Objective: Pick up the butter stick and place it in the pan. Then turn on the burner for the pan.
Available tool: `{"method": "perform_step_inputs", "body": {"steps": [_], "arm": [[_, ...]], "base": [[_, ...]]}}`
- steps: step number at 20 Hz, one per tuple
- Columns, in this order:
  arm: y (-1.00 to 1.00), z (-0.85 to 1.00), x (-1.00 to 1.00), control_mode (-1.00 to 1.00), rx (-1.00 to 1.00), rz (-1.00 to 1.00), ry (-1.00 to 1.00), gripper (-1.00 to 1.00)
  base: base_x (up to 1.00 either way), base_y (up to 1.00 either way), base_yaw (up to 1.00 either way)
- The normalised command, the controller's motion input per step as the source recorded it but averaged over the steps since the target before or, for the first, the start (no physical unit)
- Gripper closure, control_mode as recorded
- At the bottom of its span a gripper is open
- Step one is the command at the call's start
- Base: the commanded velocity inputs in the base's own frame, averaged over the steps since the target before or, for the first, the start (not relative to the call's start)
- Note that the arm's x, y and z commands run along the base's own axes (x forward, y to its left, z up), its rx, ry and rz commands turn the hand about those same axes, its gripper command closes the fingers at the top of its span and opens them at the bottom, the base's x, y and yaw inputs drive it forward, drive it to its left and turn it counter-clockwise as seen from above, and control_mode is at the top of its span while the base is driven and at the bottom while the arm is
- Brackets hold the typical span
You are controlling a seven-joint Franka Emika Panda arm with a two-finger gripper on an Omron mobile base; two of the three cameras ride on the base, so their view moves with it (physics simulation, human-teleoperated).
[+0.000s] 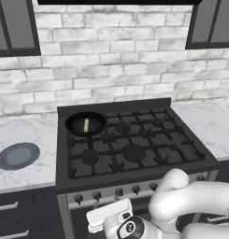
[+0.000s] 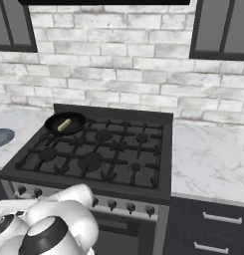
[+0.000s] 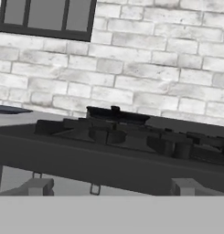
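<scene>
The black pan [image 1: 85, 123] [image 2: 65, 123] sits on the stove's back left burner. The pale yellow butter stick [image 1: 86, 125] [image 2: 64, 124] lies inside it. My hand [image 1: 109, 215] hangs low in front of the stove's front edge, below the row of knobs [image 1: 118, 192] [image 2: 112, 204] and far from the pan. In the hand view my gripper [image 3: 112, 187] is open, its two fingertips [image 3: 38, 186] wide apart with nothing between them, looking across the stove's front rim [image 3: 109, 164] toward the brick wall.
A blue-grey plate [image 1: 17, 155] [image 2: 0, 137] lies on the marble counter left of the stove. Black grates [image 1: 134, 140] cover the other burners. Dark drawers [image 2: 208, 219] sit under the right counter, and dark cabinets hang above.
</scene>
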Motion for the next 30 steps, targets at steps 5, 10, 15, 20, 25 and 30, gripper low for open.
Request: {"method": "perform_step_inputs", "body": {"steps": [5,10,15,20,25,30], "arm": [[0.0,-0.2,0.25,-1.0,0.09,0.0,-0.04,-1.0],[0.0,-0.21,0.27,-1.0,0.13,0.0,-0.02,-1.0],[-0.05,-0.23,0.26,-1.0,0.15,0.0,-0.01,-1.0],[-0.12,-0.26,0.12,-1.0,0.16,0.0,0.0,-1.0],[-0.11,-0.29,0.18,-1.0,0.14,0.0,-0.02,-1.0],[-0.26,-0.32,0.17,-1.0,0.16,0.01,-0.03,-1.0]], "base": [[0.0,0.0,0.0],[0.0,0.0,0.0],[0.0,0.0,0.0],[0.0,0.0,0.0],[0.0,0.0,0.0],[0.0,0.0,0.0]]}}
